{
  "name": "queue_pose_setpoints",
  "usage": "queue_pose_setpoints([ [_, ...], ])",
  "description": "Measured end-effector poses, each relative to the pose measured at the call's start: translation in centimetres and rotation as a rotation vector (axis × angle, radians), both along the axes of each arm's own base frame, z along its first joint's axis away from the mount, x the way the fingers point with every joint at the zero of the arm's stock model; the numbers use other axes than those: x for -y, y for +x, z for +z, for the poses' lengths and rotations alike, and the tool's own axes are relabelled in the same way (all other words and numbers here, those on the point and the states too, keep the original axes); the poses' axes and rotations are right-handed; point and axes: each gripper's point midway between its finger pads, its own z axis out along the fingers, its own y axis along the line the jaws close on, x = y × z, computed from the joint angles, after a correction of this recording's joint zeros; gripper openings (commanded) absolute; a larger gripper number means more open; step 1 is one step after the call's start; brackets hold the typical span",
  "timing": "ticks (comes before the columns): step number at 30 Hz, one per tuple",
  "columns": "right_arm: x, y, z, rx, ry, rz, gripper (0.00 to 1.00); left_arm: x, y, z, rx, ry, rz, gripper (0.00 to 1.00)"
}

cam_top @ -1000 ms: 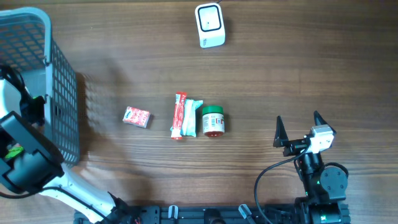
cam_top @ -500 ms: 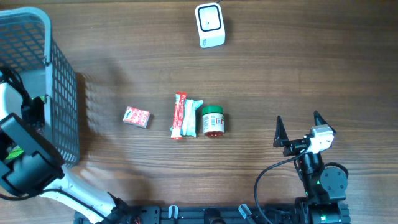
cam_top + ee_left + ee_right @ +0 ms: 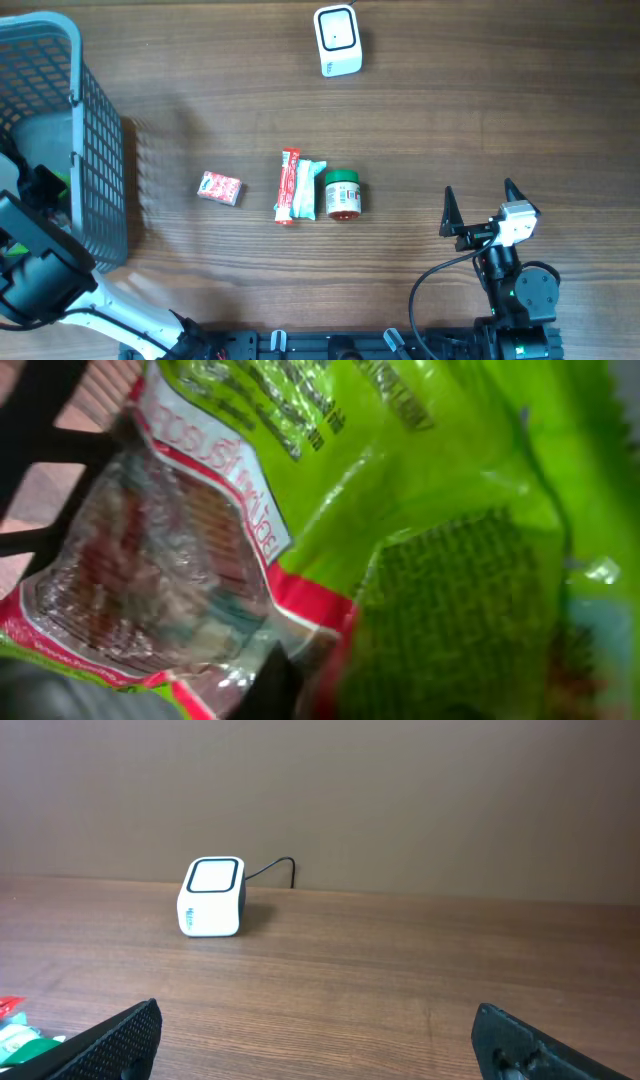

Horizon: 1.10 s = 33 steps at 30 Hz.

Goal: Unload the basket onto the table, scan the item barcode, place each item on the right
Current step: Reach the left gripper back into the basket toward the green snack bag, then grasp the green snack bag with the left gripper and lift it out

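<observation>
The left tool (image 3: pixel 45 185) is down inside the basket (image 3: pixel 100 180), clenched, with a green snack bag (image 3: pixel 420 510) right up against its camera; I cannot tell whether it has actually pinched the bag. On the counter (image 3: pixel 500 110) just right of the basket lie a small red packet (image 3: pixel 220 187), a red stick pack (image 3: pixel 290 186) and a green-lidded jar (image 3: pixel 342 193). The scanner (image 3: pixel 337 40) stands farther right of the basket, towards the back. Farthest from the basket, the right tool (image 3: pixel 479 197) is released, its jaws wide and holding nothing
</observation>
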Motion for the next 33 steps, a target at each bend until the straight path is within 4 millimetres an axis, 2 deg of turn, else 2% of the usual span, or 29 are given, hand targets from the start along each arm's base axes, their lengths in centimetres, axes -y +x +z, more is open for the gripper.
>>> queue_pose_setpoints([
  [5, 0.0, 0.0, 0.0, 0.0, 0.0, 0.0, 1.0, 0.1, -0.1, 0.3, -0.006, -0.007, 0.003, 0.04],
  [8, 0.0, 0.0, 0.0, 0.0, 0.0, 0.0, 1.0, 0.9, -0.4, 0.9, -0.026, -0.04, 0.015, 0.04],
  [10, 0.0, 0.0, 0.0, -0.001, 0.0, 0.0, 1.0, 1.3, 0.1, 2.0, -0.027, -0.053, 0.015, 0.04],
  [12, 0.0, 0.0, 0.0, 0.0, 0.0, 0.0, 1.0, 1.3, 1.5, 4.2, 0.009, -0.032, 0.002, 0.04],
  [13, 0.0, 0.0, 0.0, 0.0, 0.0, 0.0, 1.0, 1.3, 2.4, 5.5, 0.036, -0.013, -0.007, 0.04],
  [15, 0.0, 0.0, 0.0, 0.0, 0.0, 0.0, 1.0, 1.5, 4.3, 9.3, 0.107, 0.041, -0.039, 0.04],
  [17, 0.0, 0.0, 0.0, 0.0, 0.0, 0.0, 1.0, 2.2, 6.1, 14.4, 0.213, 0.118, -0.075, 0.04],
  [19, 0.0, 0.0, 0.0, 0.0, 0.0, 0.0, 1.0, 3.7, 7.2, 20.6, 0.351, 0.205, -0.103, 0.04],
  [21, 0.0, 0.0, 0.0, 0.0, 0.0, 0.0, 1.0, 5.3, 7.1, 25.2, 0.457, 0.265, -0.12, 0.04],
  [23, 0.0, 0.0, 0.0, 0.0, 0.0, 0.0, 1.0, 7.7, 6.1, 30.3, 0.579, 0.327, -0.136, 0.04],
  [24, 0.0, 0.0, 0.0, 0.0, 0.0, 0.0, 1.0, 8.8, 5.6, 32.0, 0.624, 0.345, -0.144, 0.04],
  [27, 0.0, 0.0, 0.0, 0.0, 0.0, 0.0, 1.0, 12.7, 4.1, 36.4, 0.762, 0.371, -0.195, 0.04],
  [28, 0.0, 0.0, 0.0, 0.0, 0.0, 0.0, 1.0, 14.4, 3.8, 37.7, 0.813, 0.365, -0.227, 0.04],
  [29, 0.0, 0.0, 0.0, 0.0, 0.0, 0.0, 1.0, 17.1, 3.3, 39.1, 0.878, 0.338, -0.281, 0.04],
  [31, 0.0, 0.0, 0.0, 0.0, 0.0, 0.0, 1.0, 20.3, 2.7, 40.1, 0.933, 0.289, -0.344, 0.04],
  [33, 0.0, 0.0, 0.0, 0.0, 0.0, 0.0, 1.0, 23.4, 2.0, 40.0, 0.947, 0.222, -0.408, 0.04],
])
